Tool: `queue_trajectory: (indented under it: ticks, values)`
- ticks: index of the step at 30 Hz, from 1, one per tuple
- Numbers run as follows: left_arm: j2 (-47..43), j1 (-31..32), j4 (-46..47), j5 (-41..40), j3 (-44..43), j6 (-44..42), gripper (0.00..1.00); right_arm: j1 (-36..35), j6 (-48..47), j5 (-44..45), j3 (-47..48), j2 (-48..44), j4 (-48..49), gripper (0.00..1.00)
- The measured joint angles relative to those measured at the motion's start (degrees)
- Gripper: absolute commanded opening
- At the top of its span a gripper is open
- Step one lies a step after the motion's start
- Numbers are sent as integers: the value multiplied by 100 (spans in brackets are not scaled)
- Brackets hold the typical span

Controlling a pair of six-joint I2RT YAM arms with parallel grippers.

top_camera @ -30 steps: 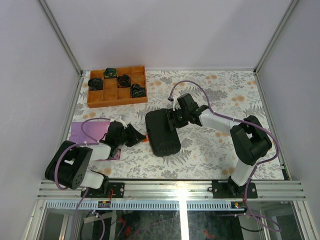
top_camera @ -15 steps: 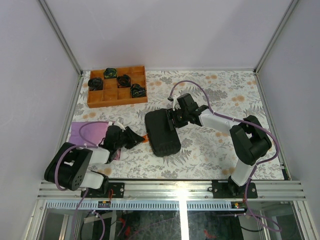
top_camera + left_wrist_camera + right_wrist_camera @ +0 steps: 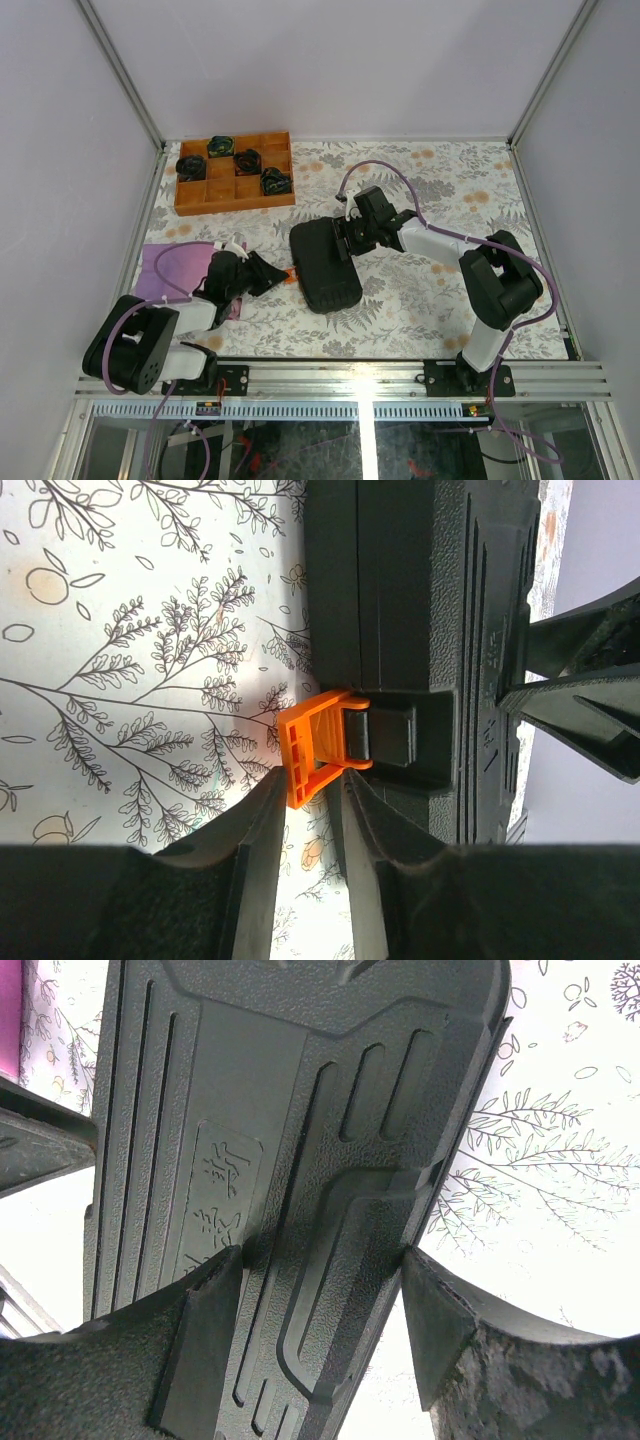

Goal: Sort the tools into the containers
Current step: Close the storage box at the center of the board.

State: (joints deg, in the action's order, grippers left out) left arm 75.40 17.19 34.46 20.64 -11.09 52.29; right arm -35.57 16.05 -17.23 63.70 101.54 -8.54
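The black tool case (image 3: 325, 265) lies closed on the flowered table top. Its orange latch (image 3: 290, 277) sticks out on its left side. My left gripper (image 3: 272, 273) is at that latch. In the left wrist view the narrow jaws of my left gripper (image 3: 312, 790) stand slightly parted at the tip of the orange latch (image 3: 310, 742), which stands swung out from the case (image 3: 420, 630). My right gripper (image 3: 345, 237) straddles the far right edge of the case. In the right wrist view my right gripper (image 3: 320, 1280) has both fingers touching the case lid (image 3: 290, 1090). No loose tools show.
A brown wooden compartment tray (image 3: 235, 203) with several dark coiled items stands at the back left. A purple cloth (image 3: 170, 265) lies under the left arm at the table's left edge. Metal frame posts and walls bound the table.
My left gripper has drawn back a little to the left, towards its base, staying at the orange latch. The right arm and the case have not moved.
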Motion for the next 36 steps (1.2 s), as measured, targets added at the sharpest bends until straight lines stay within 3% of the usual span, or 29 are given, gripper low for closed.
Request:
queue_trajectory:
  ticks: [36]
  values:
    - [212, -37, 584, 105, 184, 343, 30, 2, 2, -7, 63, 70, 4, 64]
